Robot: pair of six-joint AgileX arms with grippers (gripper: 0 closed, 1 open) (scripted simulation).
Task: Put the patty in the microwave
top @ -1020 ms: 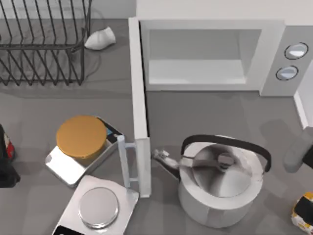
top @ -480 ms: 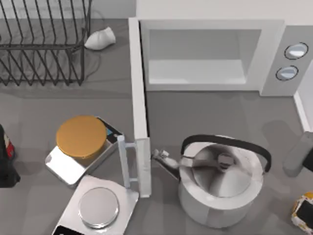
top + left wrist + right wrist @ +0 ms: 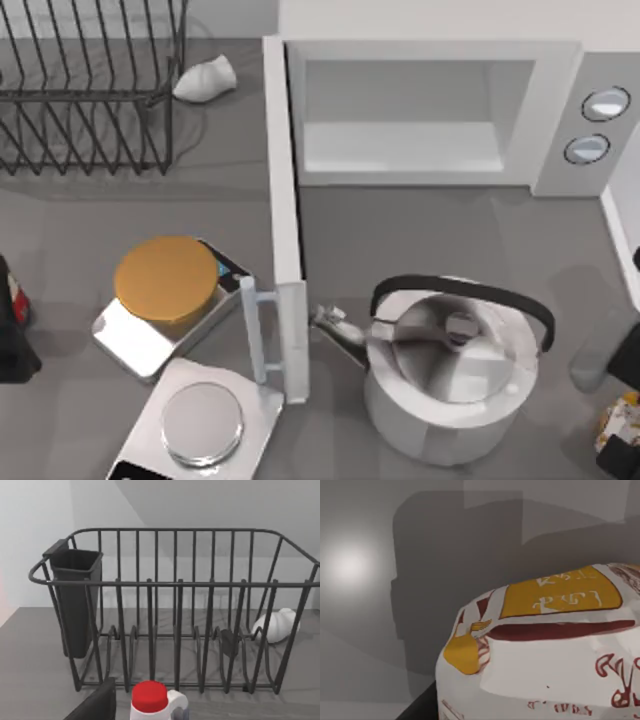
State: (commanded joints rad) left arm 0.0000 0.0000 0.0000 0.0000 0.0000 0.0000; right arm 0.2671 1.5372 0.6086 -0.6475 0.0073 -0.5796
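Top view: the small lumpy yellow-orange and white patty (image 3: 618,428) lies at the bench's right edge, beside the silver kettle (image 3: 450,372), well apart from the open white boxy microwave (image 3: 430,110). Right wrist view: the patty (image 3: 545,645) looms close; the fingers' state cannot be told. Left wrist view: a black wire dish rack (image 3: 175,610).

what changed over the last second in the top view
The right arm has slid slightly left and down toward the patty, now covering more of it. Whether the patty is held cannot be told. The kettle, open microwave, scales and dish rack stayed put.
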